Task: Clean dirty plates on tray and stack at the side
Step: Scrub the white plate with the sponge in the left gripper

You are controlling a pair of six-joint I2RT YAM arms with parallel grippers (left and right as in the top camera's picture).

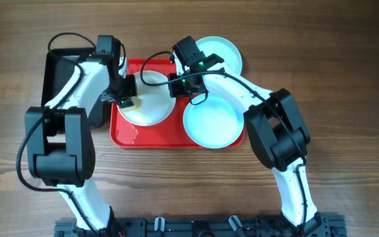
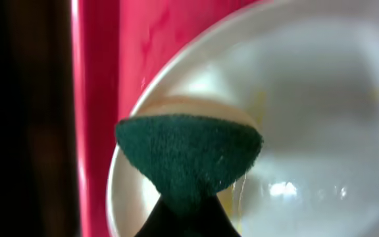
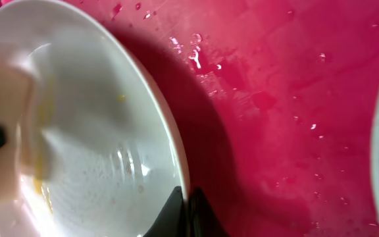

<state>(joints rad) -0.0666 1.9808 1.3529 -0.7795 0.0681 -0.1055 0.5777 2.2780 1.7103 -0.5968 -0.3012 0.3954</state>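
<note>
Nearest, on tray's (image 1: 127, 135) right half: turquoise plate (image 1: 209, 125), likely unwashed. Midway: scrubbing white plate (image 1: 153, 108) with sponge (image 2: 189, 155) clenched in left gripper (image 1: 127, 99), rim pinched by right gripper (image 1: 176, 84). Farthest, beyond tray: second turquoise plate (image 1: 226, 52), seemingly finished.

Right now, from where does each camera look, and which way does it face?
Overhead: above the table, looking straight down on the red tray and both arms.
Left wrist: on the left arm, facing down at the cream plate; the left gripper shows, holding a green sponge.
Right wrist: low beside that plate, looking across the wet tray; the right gripper pinches the plate's rim.
Both wrist views share the cream plate and the tray.
</note>
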